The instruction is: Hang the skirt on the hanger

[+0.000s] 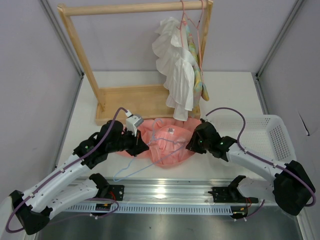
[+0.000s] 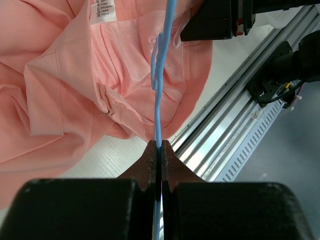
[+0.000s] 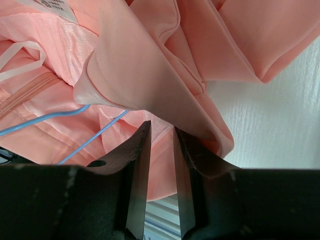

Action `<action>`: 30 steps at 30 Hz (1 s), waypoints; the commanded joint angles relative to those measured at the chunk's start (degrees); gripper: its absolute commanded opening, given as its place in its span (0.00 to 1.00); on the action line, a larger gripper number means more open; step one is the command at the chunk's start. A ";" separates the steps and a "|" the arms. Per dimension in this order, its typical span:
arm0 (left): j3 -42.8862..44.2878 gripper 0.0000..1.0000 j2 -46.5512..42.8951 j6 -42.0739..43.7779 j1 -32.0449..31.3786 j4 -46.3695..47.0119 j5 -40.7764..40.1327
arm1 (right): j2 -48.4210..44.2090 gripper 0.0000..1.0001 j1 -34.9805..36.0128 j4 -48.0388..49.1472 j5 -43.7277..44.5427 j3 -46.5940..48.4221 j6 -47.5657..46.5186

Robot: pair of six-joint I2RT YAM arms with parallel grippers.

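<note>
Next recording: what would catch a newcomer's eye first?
A salmon-pink skirt lies crumpled on the table, a thin blue hanger across it. The left pincer is shut on the hanger's wire; the right pincer is closing at a fold of the skirt. Behind, a white ruffled garment hangs from a wooden rack.

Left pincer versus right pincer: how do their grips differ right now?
The left pincer is shut tight on the blue wire of the hanger; the right pincer shows a narrow gap between its jaws. The left pincer holds wire; the right pincer is nosed into a fold of the skirt, and I cannot tell whether it pinches fabric. The right pincer sits low at the skirt and the left one higher, one on each side.
</note>
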 commanded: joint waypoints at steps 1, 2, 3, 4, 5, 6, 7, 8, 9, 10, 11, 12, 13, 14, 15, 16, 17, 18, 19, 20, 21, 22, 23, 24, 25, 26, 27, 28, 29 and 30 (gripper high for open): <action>2.07 0.00 -0.87 -0.03 -0.72 1.27 0.42 | 1.10 0.28 0.73 2.15 3.05 0.20 0.88; 2.15 0.00 -0.87 -0.03 -0.72 1.18 0.34 | 1.10 0.26 0.91 2.32 3.32 0.11 1.06; 2.07 0.00 -0.96 0.06 -0.72 1.18 0.42 | 1.10 0.24 0.91 2.41 3.49 0.03 1.23; 2.15 0.00 -0.96 0.15 -0.72 1.18 0.42 | 1.02 0.17 0.91 2.41 3.93 0.11 1.32; 2.24 0.00 -1.05 0.15 -0.72 1.27 0.60 | 1.10 0.14 0.91 2.15 4.20 0.20 1.32; 2.15 0.00 -1.05 0.15 -0.72 1.09 0.60 | 1.28 0.12 0.91 2.06 4.29 0.55 1.24; 2.41 0.00 -1.22 0.32 -0.80 1.01 0.60 | 1.28 0.05 1.00 1.89 4.20 0.73 1.15; 2.59 0.00 -1.49 0.50 -0.81 0.74 0.69 | 1.11 0.02 0.82 1.36 4.11 0.99 1.15; 2.68 0.00 -1.75 0.76 -0.81 0.65 1.04 | 0.93 0.00 0.91 1.10 4.11 1.17 1.15; 2.94 0.00 -2.01 1.20 -0.81 0.65 1.47 | 0.23 0.00 0.91 0.66 3.94 1.60 0.97; 3.12 0.00 -2.71 1.47 -0.81 0.57 1.74 | -0.21 0.00 0.91 -0.39 3.85 1.78 0.88; 3.21 0.00 -2.89 1.90 -0.89 0.39 2.26 | -0.65 0.00 0.91 -0.92 3.94 2.04 0.71; 3.99 0.00 -2.98 2.86 -0.81 -0.22 2.88 | -1.61 0.00 0.91 -1.62 4.02 2.57 0.53; 4.26 0.00 -2.81 3.14 -0.89 -0.66 3.23 | -2.14 0.00 0.91 -2.33 4.29 2.92 0.36; 4.52 0.00 -2.72 3.49 -0.89 -0.84 3.67 | -2.76 0.00 0.82 -3.46 4.37 3.19 0.27; 5.05 0.00 -2.63 3.84 -0.89 -1.01 4.02 | -3.28 0.00 0.56 -3.74 4.55 3.71 0.01; 5.14 0.00 -2.63 4.01 -0.89 -1.02 4.20 | -4.33 0.00 0.21 -4.00 4.20 3.98 0.00; 5.23 0.00 -2.72 4.02 -0.89 -0.93 4.38 | -4.78 0.00 -0.14 -4.44 3.76 4.24 -0.17; 5.40 0.00 -2.89 4.28 -0.89 -0.84 4.73 | -5.04 0.00 -1.19 -4.53 3.15 4.42 -0.26; 5.49 0.00 -2.98 4.37 -0.98 -0.49 5.08 | -5.66 0.00 -1.64 -4.53 2.62 4.68 -0.61; 5.58 0.00 -3.42 4.54 -0.98 -0.32 5.26 | -5.84 0.00 -2.07 -4.79 1.75 4.95 -0.79; 5.58 0.00 -3.77 4.54 -0.98 -0.05 5.26 | -5.93 0.00 -2.43 -4.97 1.30 5.03 -0.87; 5.58 0.00 -4.04 4.54 -1.07 0.39 5.17 | -5.84 0.00 -3.04 -4.97 0.95 5.30 -1.22; 5.93 0.00 -4.21 4.63 -1.07 1.26 5.26 | -5.84 0.00 -3.22 -5.06 0.51 5.30 -1.31; 6.28 0.00 -4.21 4.63 -1.07 1.44 5.34 | -5.75 0.00 -3.31 -4.97 0.33 5.39 -1.23; 6.46 0.00 -4.13 4.63 -1.07 1.71 5.00 | -5.66 0.00 -3.40 -4.97 0.16 5.30 -1.31; 7.16 0.00 -3.87 4.72 -1.07 1.62 4.56 | -5.84 0.00 -3.40 -4.97 0.16 5.30 -1.14; 7.34 0.00 -3.78 4.89 -1.07 1.53 4.55 | -5.93 0.00 -3.48 -5.06 0.16 5.30 -0.96; 7.60 0.00 -3.60 5.07 -1.07 1.45 4.64 | -6.10 0.00 -3.83 -4.97 0.24 5.30 -0.88; 7.78 0.00 -3.51 5.16 -1.07 1.27 4.99 | -6.45 0.00 -4.27 -4.80 0.16 5.39 -0.96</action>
